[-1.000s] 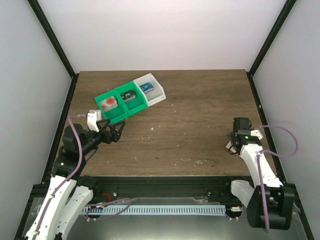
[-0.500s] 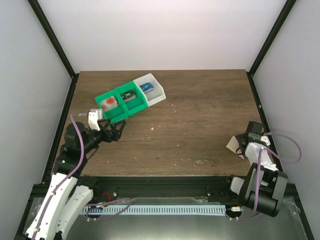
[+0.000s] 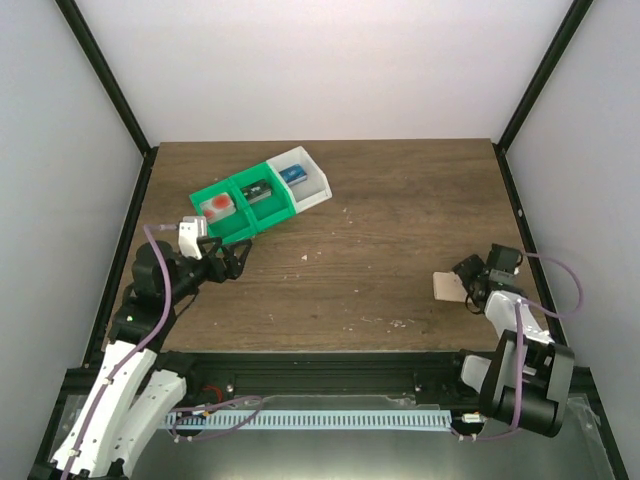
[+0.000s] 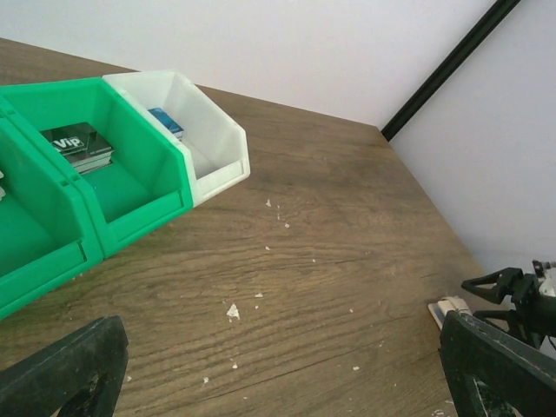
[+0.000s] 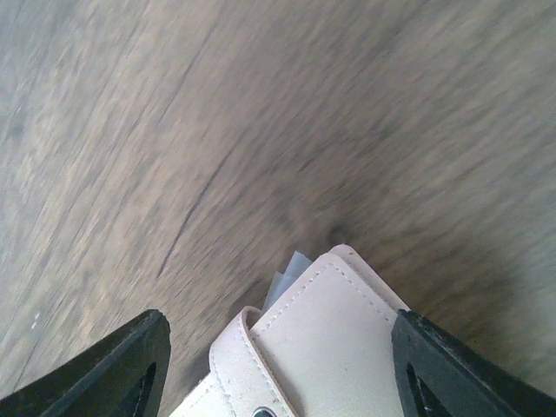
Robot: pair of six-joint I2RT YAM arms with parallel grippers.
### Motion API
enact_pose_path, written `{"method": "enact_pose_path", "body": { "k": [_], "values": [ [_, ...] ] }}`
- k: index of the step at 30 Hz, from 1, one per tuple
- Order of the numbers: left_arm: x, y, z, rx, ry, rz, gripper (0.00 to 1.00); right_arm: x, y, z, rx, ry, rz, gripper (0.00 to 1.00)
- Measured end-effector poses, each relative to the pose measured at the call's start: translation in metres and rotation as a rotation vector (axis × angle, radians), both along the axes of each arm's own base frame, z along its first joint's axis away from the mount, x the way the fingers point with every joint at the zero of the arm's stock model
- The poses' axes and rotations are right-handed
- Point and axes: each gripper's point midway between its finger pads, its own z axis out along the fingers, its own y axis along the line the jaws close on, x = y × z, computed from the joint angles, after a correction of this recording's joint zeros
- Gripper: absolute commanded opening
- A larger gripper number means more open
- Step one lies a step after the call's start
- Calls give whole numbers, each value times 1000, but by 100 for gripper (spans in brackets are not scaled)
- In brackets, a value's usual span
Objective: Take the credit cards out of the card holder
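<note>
The card holder (image 5: 334, 343) is a pale cream stitched sleeve lying between my right gripper's (image 5: 278, 369) wide-set jaws, its right edge against one finger. It is held just above the wood at the table's right side (image 3: 449, 287). Pale blue corners of credit cards (image 5: 294, 268) stick out of its far end. Another blue card (image 3: 292, 174) lies in the white bin (image 3: 316, 190). My left gripper (image 3: 230, 260) hovers open and empty near the bins, well above the table (image 4: 278, 387). From the left wrist view the holder's tip (image 4: 448, 306) shows beside the right gripper (image 4: 511, 287).
Two green bins (image 3: 238, 228) join the white one at the back left; one holds a red-orange item on white (image 3: 217, 206), the other a dark stack (image 4: 80, 145). Small white crumbs (image 4: 231, 310) dot the wood. Black frame posts (image 4: 443, 71) stand at the table's corners.
My right arm has dropped low and swung its gripper to point left, carrying the card holder slightly leftward over the table. The left gripper has shifted very slightly.
</note>
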Motion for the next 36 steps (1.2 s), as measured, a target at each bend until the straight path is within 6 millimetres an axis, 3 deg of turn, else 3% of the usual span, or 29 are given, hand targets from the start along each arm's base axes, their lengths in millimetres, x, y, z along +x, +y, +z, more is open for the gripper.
{"method": "enact_pose_path", "body": {
  "k": [3,11,19,23,27,36],
  "values": [
    [0,0,0,0,-1,0,100,6,22,1,20,-19,88,72],
    [0,0,0,0,-2,3,100,18,118,2,94,-45,403,72],
    [0,1,0,1,-2,4,100,10,218,4,152,-10,679,73],
    [0,1,-1,3,-1,6,100,5,259,6,148,21,796,74],
    [0,1,-1,4,-1,7,100,2,271,11,132,42,833,73],
    [0,1,0,4,-6,6,100,-13,240,27,7,70,799,49]
  ]
}}
